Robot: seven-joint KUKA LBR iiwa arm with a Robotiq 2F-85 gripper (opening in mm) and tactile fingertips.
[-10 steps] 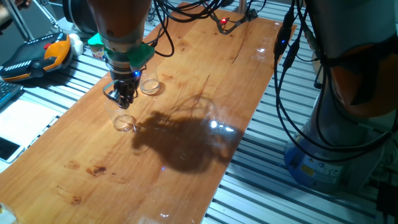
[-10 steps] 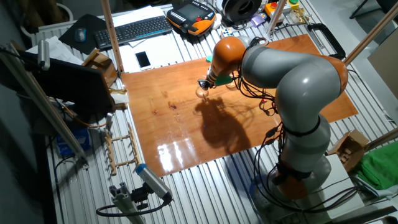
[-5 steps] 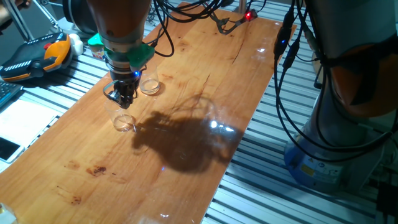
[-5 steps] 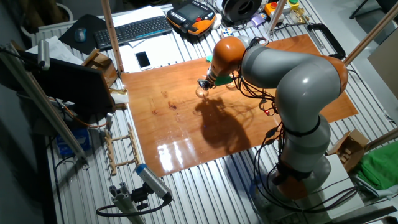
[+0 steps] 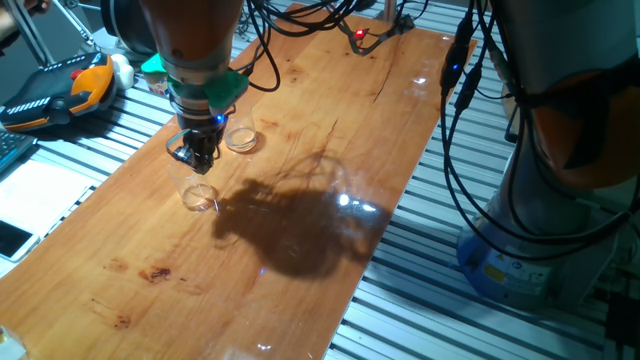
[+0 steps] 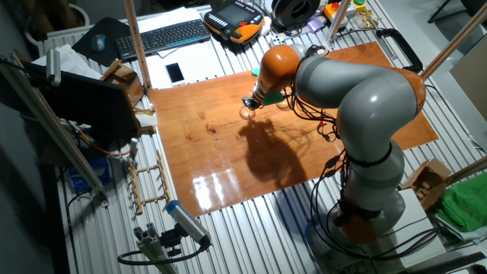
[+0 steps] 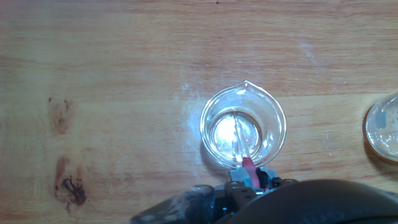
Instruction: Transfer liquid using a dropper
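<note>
A small clear beaker point(image 7: 268, 112) with a pouring lip stands on the wooden table point(image 5: 330, 100) and holds a shallow layer of clear liquid point(image 7: 221, 134). The thin transparent dropper point(image 7: 239, 138) reaches down into the beaker, its pink end point(image 7: 247, 165) pinched at my gripper point(image 7: 250, 179), which is shut on it. In one fixed view my gripper point(image 5: 199, 157) hangs just above the beaker point(image 5: 200, 197). The other fixed view shows my gripper point(image 6: 248, 104) over the beaker point(image 6: 245, 113). A second clear beaker point(image 5: 240, 138) point(image 7: 383, 127) stands close beside it.
A dark stain point(image 7: 72, 186) marks the wood to the left of the beaker. Cables and a red light point(image 5: 358, 36) lie at the table's far end. An orange-and-black pendant point(image 5: 60, 88) rests off the table's left side. The arm's base point(image 6: 373, 205) stands by the table edge.
</note>
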